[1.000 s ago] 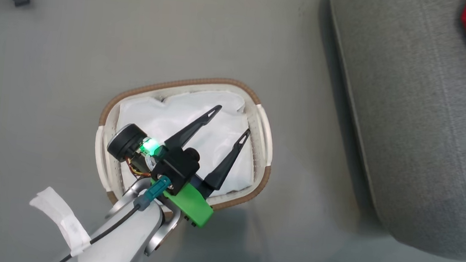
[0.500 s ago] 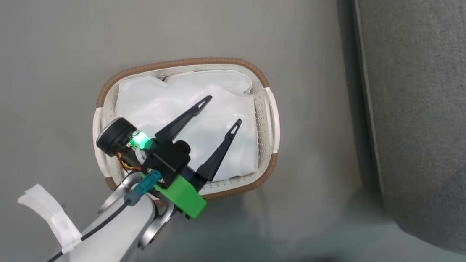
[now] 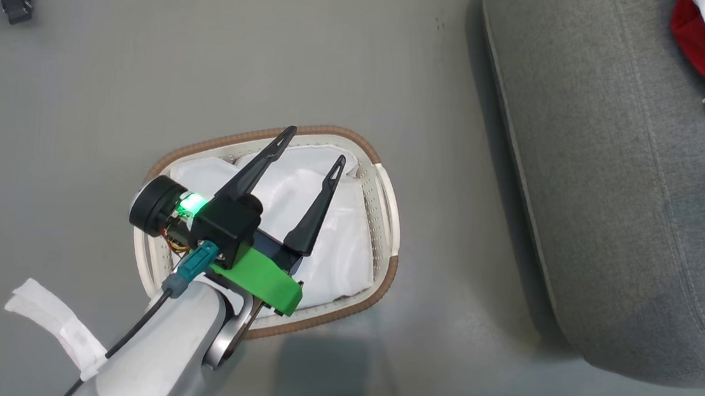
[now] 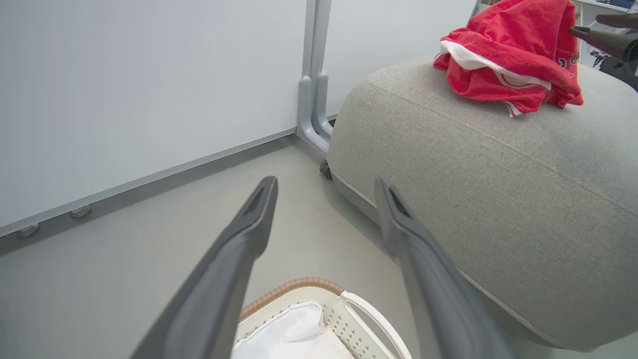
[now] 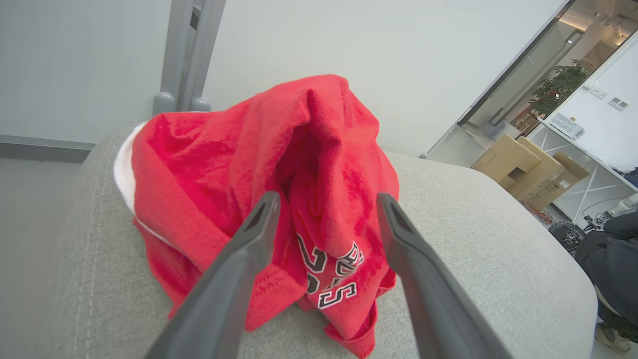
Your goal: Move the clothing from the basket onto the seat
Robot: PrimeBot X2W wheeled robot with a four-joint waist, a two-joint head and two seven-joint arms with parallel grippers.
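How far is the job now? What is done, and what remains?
Done: the clothing lies heaped on the seat; the basket shows only a white sheet. In hand: nothing; the left gripper is open above the basket, and the right gripper is open, facing the heap. Left: probably nothing, though I cannot tell whether the heap holds both garments.

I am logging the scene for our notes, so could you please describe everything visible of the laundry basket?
The basket is a small oval tub of white perforated plastic with a brown woven rim and a white loop handle on the side toward the seat. It stands upright on the grey floor, apart from the seat. A crumpled white sheet lies inside. The left gripper, open, hangs over it.
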